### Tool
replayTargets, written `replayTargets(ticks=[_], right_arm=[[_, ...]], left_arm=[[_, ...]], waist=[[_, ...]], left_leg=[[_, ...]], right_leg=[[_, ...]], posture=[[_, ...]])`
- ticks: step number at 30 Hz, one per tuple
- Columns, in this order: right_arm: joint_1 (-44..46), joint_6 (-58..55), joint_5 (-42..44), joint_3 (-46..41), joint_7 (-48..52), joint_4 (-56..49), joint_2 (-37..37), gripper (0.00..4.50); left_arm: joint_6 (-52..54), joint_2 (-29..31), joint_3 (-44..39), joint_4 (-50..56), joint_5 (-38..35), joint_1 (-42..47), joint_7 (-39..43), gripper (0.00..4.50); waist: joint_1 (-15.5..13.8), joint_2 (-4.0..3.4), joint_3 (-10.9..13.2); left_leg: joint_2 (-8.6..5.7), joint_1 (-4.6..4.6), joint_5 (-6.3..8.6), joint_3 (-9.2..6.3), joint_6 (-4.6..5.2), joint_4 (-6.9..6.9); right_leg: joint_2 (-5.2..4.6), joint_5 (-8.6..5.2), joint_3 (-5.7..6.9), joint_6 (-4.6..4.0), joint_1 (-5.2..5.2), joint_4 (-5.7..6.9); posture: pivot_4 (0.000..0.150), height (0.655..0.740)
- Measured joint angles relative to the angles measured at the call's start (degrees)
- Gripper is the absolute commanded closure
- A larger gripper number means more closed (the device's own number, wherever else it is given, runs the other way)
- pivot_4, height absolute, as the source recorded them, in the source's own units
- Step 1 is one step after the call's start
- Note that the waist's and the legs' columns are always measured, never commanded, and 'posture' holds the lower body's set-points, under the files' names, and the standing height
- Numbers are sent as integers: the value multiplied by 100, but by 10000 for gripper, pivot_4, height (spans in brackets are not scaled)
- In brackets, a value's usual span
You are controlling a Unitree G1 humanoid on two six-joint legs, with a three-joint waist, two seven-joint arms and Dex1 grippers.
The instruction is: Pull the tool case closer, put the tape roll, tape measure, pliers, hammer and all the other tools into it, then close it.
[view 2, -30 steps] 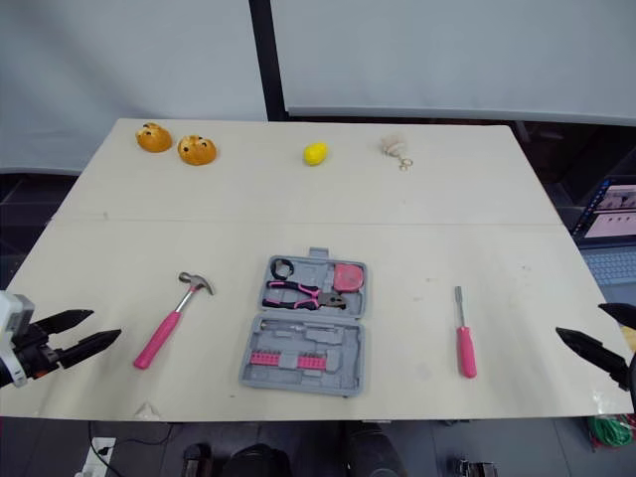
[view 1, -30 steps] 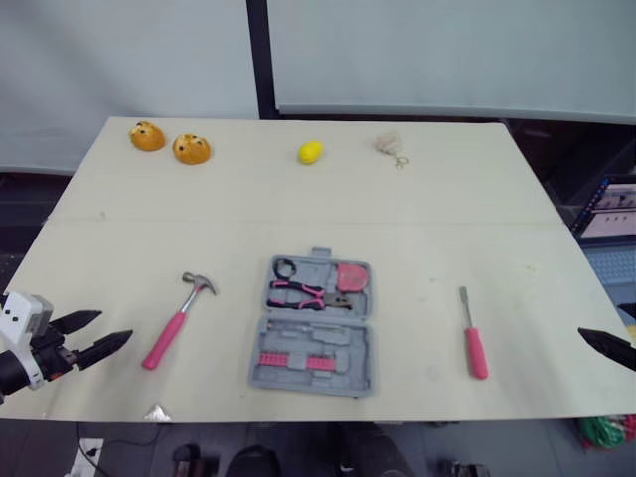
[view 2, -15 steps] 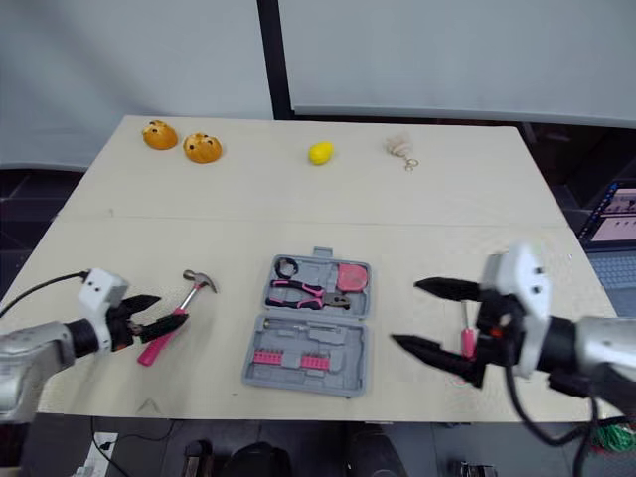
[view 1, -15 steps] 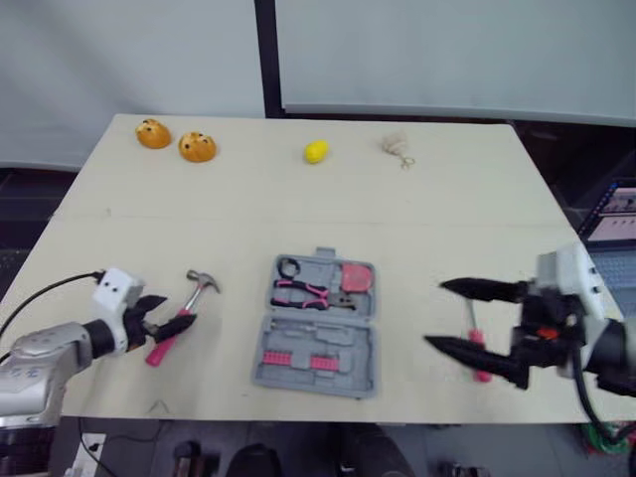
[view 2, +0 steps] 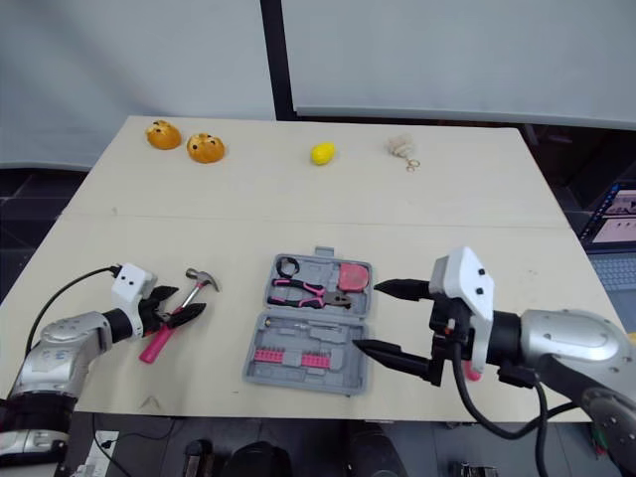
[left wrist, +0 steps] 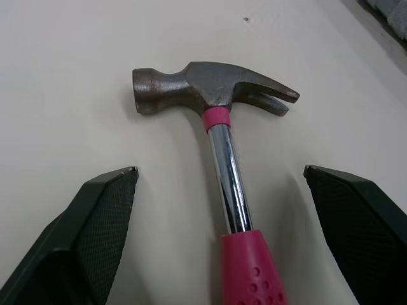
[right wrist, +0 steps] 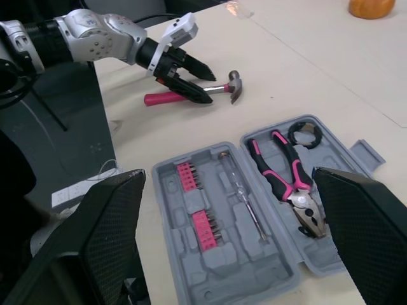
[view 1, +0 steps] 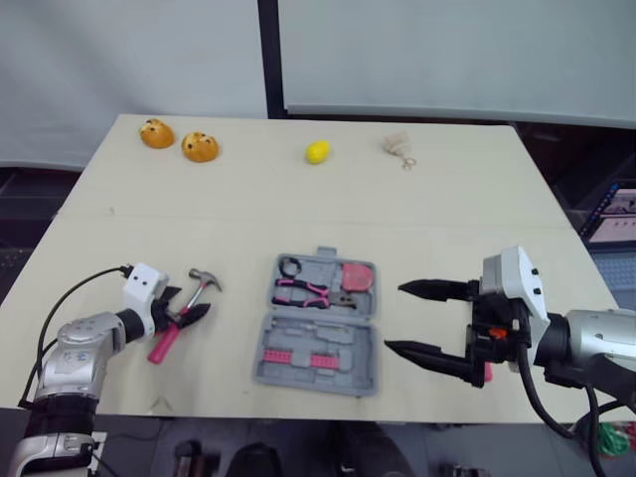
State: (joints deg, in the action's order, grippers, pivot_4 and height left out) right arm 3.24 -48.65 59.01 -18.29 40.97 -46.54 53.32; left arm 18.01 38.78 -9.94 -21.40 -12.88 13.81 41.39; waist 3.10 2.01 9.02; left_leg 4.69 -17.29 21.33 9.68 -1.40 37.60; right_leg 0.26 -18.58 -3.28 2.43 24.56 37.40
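1. The left tool (view 1: 187,305) is low over the near left part of the table (view 1: 447,219), spread wide. Its two black fingers (left wrist: 95,222) stand one on either side of the hammer (left wrist: 216,89), just below the head, and neither touches the shaft.
2. The hammer lies flat on the table, well left of the case. Its steel head points to the far side and its pink grip runs back towards the near edge.
3. The right tool (view 1: 396,317) is also spread wide, with its fingertips just beside the right edge of the case and nothing between them.
4. The grey tool case (view 1: 316,333) lies open and flat in the middle of the near half of the table.
   - The near half holds rows of pink bits (right wrist: 194,200) and a thin metal rod.
   - The far half holds the pink-handled pliers (view 1: 298,291), the black tape roll (view 1: 289,266) and the pink tape measure (view 1: 356,277).
5. Along the far edge, from left to right, sit two orange round things (view 1: 156,133), a yellow lemon (view 1: 317,151) and a small beige tuft with a ring (view 1: 398,145).
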Motion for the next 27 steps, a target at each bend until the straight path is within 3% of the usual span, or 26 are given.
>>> replayTargets(ticks=[2, 5, 21, 26, 27], right_arm=[[-8, 27, -60, 16, 14, 19, 0, 0], [-14, 114, -143, 62, 45, 135, 0, 0], [-247, 368, -452, 207, 49, 168, 0, 0], [-247, 373, -492, 210, 48, 168, 0, 0], [-250, 373, -495, 210, 48, 167, -1, 0]], left_arm=[[-71, -23, 8, -63, 7, 30, 2, 5121], [-72, -54, 86, -217, 57, 213, 2, 17995], [-249, -170, 261, -632, 287, 619, 54, 17995], [-268, -238, 260, -630, 295, 626, 69, 41973], [-279, -242, 260, -624, 293, 624, 82, 44831]], waist=[[-2, 0, 0], [-11, 0, 0], [-109, 0, 0], [-134, 0, 0], [-136, 0, 0]], left_leg=[[0, 0, 0, -1, 0, 1], [-1, -3, 1, -1, 2, 6], [0, -5, 2, -1, 3, 15], [0, -6, 2, -1, 3, 15], [0, -6, 2, -2, 4, 15]], right_leg=[[0, 0, 0, 0, 0, 1], [-1, 0, 1, 0, 0, 0], [-1, 1, 2, 1, 1, 5], [-2, 0, 2, 1, 1, 3], [-1, 0, 2, 1, 1, 3]], posture=[[1500, 7400], [1500, 7400], [1500, 7400], [1500, 7400], [1500, 7400]])
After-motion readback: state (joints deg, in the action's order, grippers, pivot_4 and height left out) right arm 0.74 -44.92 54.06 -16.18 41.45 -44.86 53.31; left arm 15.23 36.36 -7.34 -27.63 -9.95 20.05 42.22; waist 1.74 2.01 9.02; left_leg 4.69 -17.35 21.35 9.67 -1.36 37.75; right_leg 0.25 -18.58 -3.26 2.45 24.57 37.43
